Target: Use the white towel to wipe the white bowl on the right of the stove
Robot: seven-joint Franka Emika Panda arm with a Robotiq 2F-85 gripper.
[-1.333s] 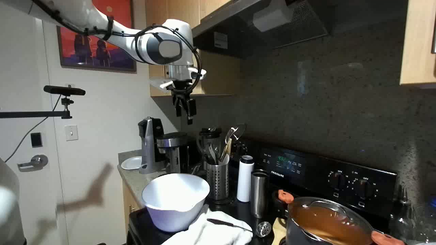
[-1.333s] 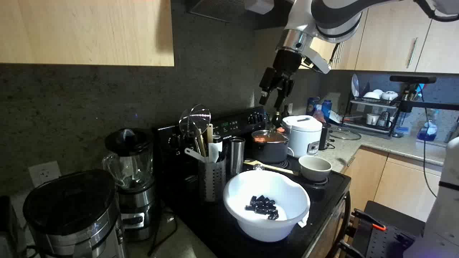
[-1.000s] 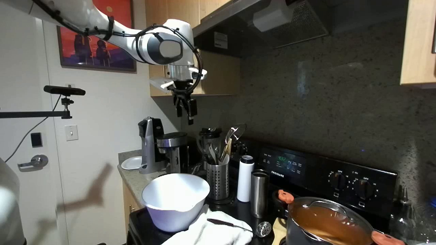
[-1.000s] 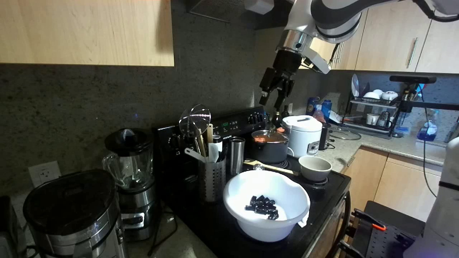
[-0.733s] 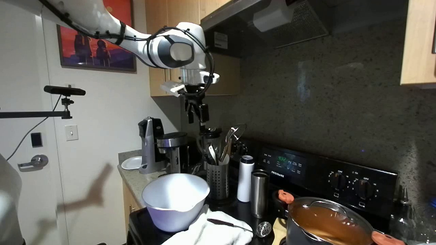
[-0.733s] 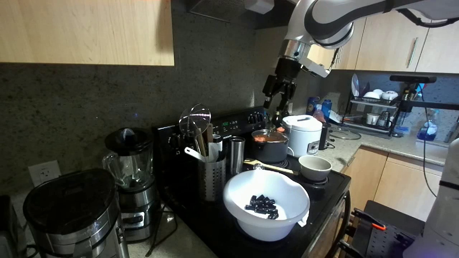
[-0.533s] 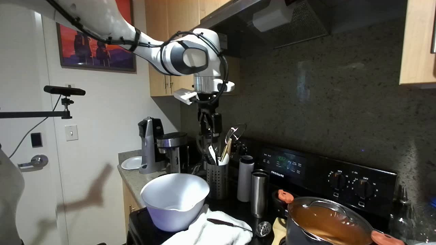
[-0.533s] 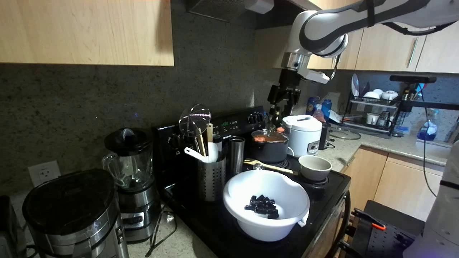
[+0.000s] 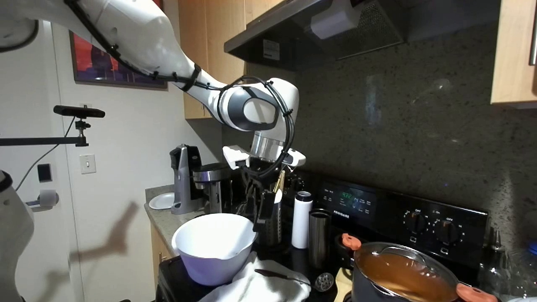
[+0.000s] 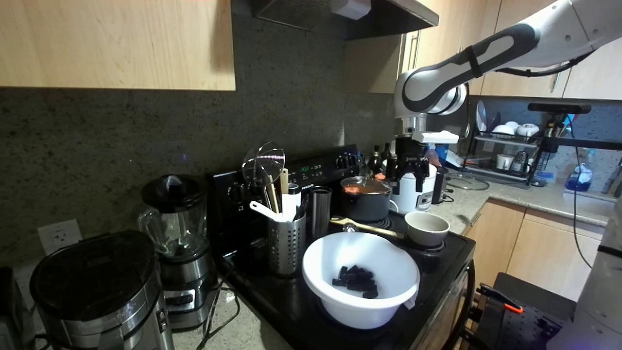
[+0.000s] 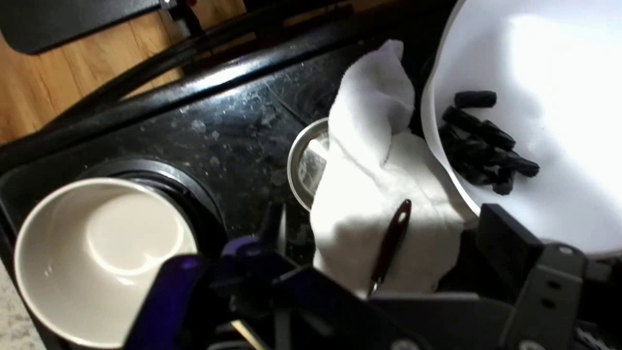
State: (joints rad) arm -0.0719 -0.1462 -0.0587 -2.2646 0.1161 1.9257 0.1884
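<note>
White towel point(image 11: 371, 180) lies below the gripper point(image 11: 386, 218), newly lowered with jaws wide; a grasp likely comes next.

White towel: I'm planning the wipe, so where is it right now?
In the wrist view, the white towel lies on the stovetop right of centre, just left of the large white bowl, with a dark utensil handle on top.

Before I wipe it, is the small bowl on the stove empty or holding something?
Empty where visible: in the wrist view the small bowl shows only bare inner wall and floor; the tool hides part of it.
</note>
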